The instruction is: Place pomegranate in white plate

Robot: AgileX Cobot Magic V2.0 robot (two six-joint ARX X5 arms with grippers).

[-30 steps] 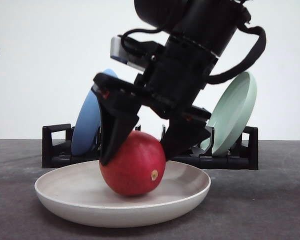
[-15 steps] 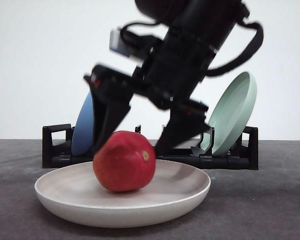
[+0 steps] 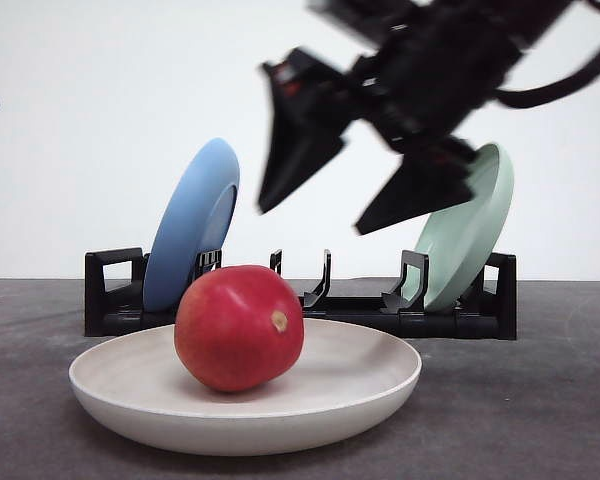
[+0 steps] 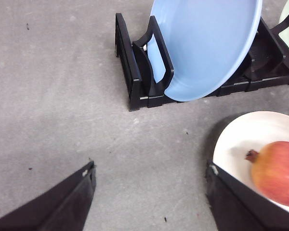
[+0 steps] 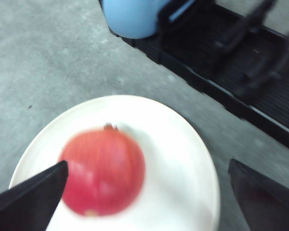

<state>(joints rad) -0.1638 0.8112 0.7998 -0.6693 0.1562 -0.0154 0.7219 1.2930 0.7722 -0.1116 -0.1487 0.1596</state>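
The red pomegranate [image 3: 239, 327] lies inside the white plate [image 3: 380, 383] at the front of the table, resting free. It also appears as a blurred pomegranate [image 5: 103, 172] on the plate [image 5: 192, 159] in the right wrist view, and as a pomegranate [image 4: 278, 173] near the plate's [image 4: 241, 139] middle in the left wrist view. My right gripper [image 3: 320, 210] hangs open above and behind the fruit, well clear of it, holding nothing. My left gripper [image 4: 149, 192] is open over bare table beside the plate.
A black dish rack [image 3: 110, 295] stands behind the plate, holding a tilted blue plate [image 3: 190, 225] on its left and a pale green plate [image 3: 470, 225] on its right. The table surface [image 4: 53, 96] is grey and mottled.
The right gripper opened off the pomegranate and rose up and to the right. The fruit rolled slightly left in the plate and settled.
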